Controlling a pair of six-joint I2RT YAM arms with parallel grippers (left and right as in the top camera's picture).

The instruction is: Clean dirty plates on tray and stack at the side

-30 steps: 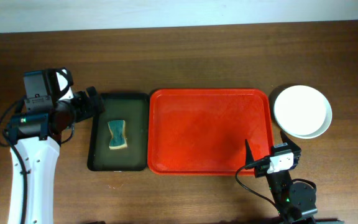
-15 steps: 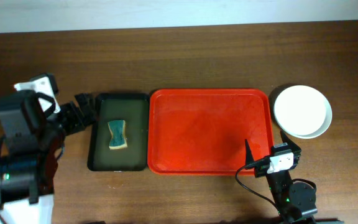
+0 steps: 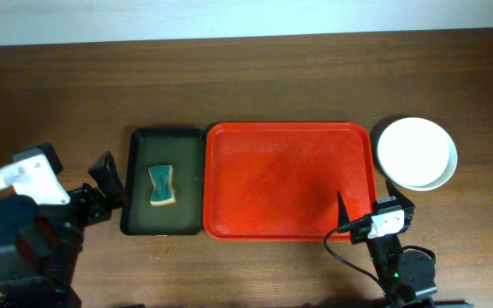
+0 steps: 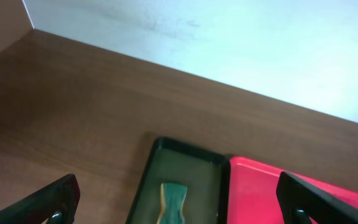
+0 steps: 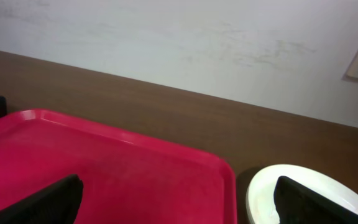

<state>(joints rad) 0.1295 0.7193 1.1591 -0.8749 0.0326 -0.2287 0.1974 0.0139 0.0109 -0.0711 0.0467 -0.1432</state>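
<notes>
The red tray lies at mid-table with nothing on it; it also shows in the left wrist view and the right wrist view. The plates sit as a white stack on the table just right of the tray, and their rim shows in the right wrist view. My left gripper hangs open, high at the left of the dark green tray, holding nothing. My right gripper stands open over the tray's near right corner, holding nothing.
A dark green tray lies against the red tray's left side and holds a teal and yellow sponge, which the left wrist view shows too. A pale wall runs behind the table's far edge.
My left arm has drawn back from the green tray's far left corner toward the table's near left. The right arm, the plates and both trays have not moved.
</notes>
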